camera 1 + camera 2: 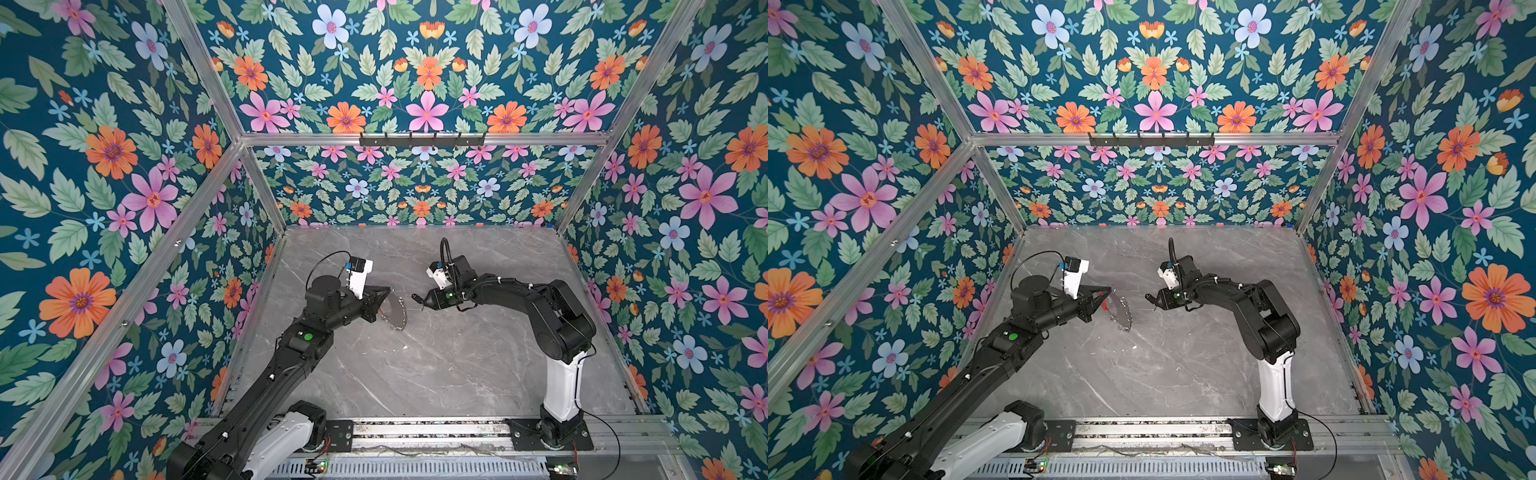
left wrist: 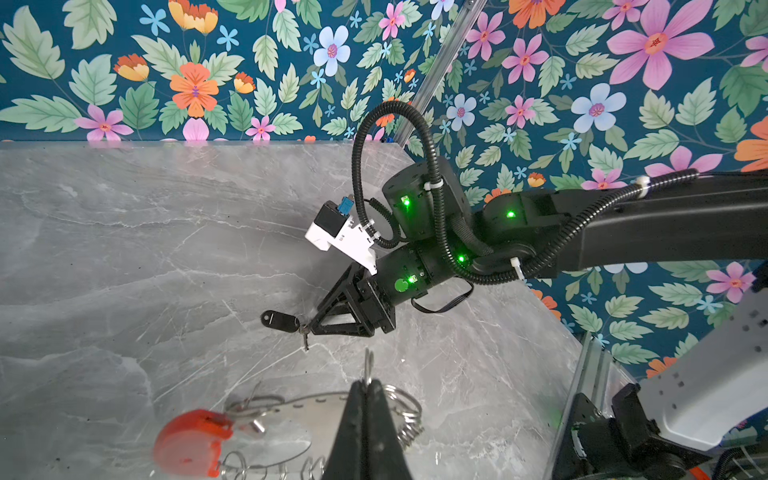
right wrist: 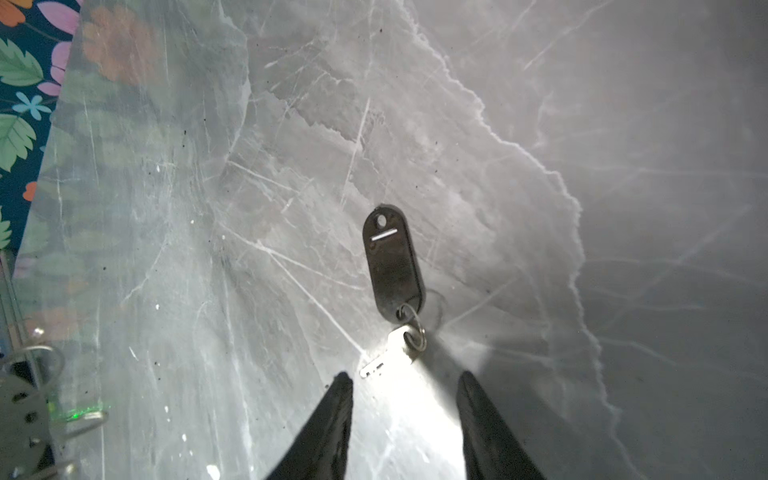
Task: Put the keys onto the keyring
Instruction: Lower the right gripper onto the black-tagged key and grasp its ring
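My right hand [image 3: 405, 379] hangs over the grey table [image 3: 187, 208], fingers apart. Just past the tips lies a black tag [image 3: 392, 266], its ring [image 3: 417, 336] carrying a silver key [image 3: 395, 350].

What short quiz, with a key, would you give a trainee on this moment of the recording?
1. True or false: the right pincer grips the black tag.
2. The left pincer is shut on: A) the black tag, B) the keyring, C) nothing.
3. Fill in: the keyring's coloured section is ____.

Key:
1. False. Its jaws stand open short of the tag, which lies on the table.
2. B.
3. Red.
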Motion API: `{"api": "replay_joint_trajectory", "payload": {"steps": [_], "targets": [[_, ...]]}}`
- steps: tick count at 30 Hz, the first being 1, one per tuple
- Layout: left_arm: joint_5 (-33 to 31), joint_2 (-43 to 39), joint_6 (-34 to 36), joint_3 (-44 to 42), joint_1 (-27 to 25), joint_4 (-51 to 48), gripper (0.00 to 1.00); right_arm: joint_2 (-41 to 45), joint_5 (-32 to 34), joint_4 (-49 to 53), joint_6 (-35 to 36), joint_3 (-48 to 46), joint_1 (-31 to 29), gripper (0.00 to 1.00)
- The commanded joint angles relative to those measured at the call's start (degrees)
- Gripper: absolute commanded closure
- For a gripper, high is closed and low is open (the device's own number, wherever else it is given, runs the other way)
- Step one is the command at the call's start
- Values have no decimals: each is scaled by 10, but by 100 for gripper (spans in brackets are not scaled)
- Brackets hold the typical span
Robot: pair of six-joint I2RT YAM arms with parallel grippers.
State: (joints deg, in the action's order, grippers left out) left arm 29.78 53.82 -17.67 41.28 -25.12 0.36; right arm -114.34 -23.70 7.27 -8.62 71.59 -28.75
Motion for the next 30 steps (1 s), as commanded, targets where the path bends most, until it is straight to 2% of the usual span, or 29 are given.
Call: {"api": "replay_joint_trajectory", "payload": {"steps": [1,17,30], "targets": [[8,0,-7,2,1,28,100,-8,-13,4,29,4,0,57],[10,-1,-13,-3,1,33,100,-44,-22,-1,35,20,1,65],[15,10,-15,7,1,33,100,-34,-32,-15,37,6,0,74]]}}
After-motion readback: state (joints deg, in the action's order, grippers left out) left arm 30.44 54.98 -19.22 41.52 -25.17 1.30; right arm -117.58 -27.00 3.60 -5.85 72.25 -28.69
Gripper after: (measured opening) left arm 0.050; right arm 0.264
